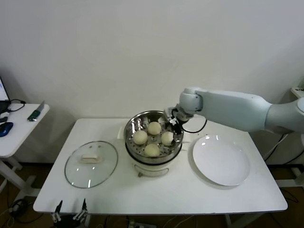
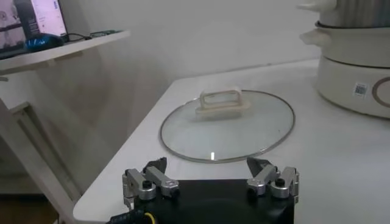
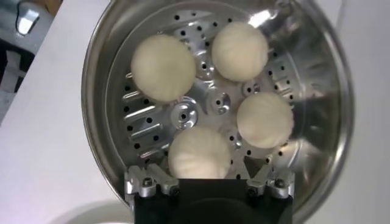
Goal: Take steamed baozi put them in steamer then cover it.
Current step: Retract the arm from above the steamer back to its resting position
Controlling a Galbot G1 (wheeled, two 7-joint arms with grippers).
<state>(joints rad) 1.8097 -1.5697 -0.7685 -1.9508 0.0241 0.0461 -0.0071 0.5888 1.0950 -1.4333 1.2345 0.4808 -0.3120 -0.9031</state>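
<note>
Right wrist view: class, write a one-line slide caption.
Four baozi sit in the steamer below the open right tool.

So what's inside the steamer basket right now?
Four baozi sit on the perforated floor of the steamer, all apart from each other. The open right gripper hangs above the nearest one, hiding part of it. The glass lid lies on the table.

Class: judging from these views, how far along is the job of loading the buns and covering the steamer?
Done: four cream-white round buns sit in the shiny steel steamer basket; the white plate is bare. In hand: the open right gripper hovers over the nearest bun. Left: the clear glass lid lies on the table, near the open left gripper.
</note>
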